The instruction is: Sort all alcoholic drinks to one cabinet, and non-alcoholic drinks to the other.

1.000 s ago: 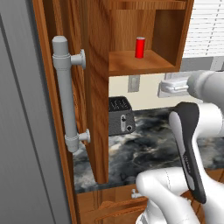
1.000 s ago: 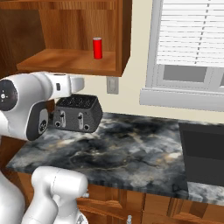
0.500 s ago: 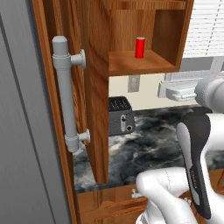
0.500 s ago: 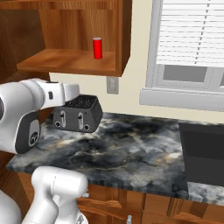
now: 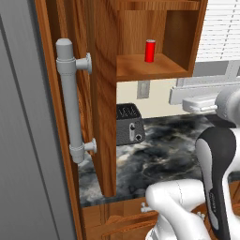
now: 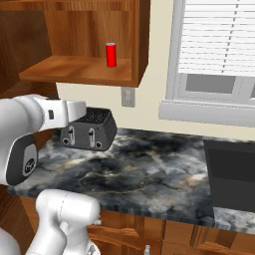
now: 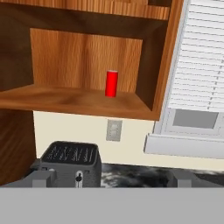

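One red can (image 7: 112, 83) is seen upright on the shelf of the open wooden cabinet (image 7: 78, 103), above and well ahead of the pincer (image 7: 111, 178), whose fingers are spread wide with nothing held. Below the shelf, a dark toaster (image 7: 71, 162) is set on the marbled counter (image 6: 149, 169), beside a blinded window (image 7: 201, 65).

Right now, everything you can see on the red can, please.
The red can is a small plain cylinder, uniformly red with no visible label, its top slightly paler in the hand view. It stands upright on the bottom shelf of the open wooden cabinet, toward the right and rear of that shelf, apart from the side and back walls. Nothing touches it but the shelf beneath. It also shows in both base views, above the toaster.
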Robot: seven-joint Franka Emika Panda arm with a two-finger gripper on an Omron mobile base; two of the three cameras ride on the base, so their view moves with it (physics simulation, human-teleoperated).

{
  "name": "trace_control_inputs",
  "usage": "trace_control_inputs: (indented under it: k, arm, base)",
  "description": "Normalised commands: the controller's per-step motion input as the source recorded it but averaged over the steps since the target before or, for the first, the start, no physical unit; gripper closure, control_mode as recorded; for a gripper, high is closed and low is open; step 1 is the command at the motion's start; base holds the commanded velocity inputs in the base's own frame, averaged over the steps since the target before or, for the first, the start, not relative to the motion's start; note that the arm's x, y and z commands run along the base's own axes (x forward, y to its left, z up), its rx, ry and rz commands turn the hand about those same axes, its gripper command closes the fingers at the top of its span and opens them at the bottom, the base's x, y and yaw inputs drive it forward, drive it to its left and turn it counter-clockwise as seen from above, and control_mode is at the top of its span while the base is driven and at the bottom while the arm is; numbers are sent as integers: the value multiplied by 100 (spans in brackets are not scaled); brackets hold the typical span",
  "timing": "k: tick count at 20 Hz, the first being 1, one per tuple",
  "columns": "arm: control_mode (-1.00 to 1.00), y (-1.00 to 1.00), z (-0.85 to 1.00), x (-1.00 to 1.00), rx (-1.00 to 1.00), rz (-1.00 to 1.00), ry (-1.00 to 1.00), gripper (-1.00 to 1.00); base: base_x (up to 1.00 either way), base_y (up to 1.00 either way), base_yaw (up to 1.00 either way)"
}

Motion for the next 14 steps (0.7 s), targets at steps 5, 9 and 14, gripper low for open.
trace_control_inputs:
  k: [5, 9, 14]
  arm:
    - [100, 0, 0, 0, 0, 0, 0, -100]
    - [100, 0, 0, 0, 0, 0, 0, -100]
    - [100, 0, 0, 0, 0, 0, 0, -100]
  base:
    - [-10, -1, 0]
    - [-63, -8, 0]
    - [-74, -25, -4]
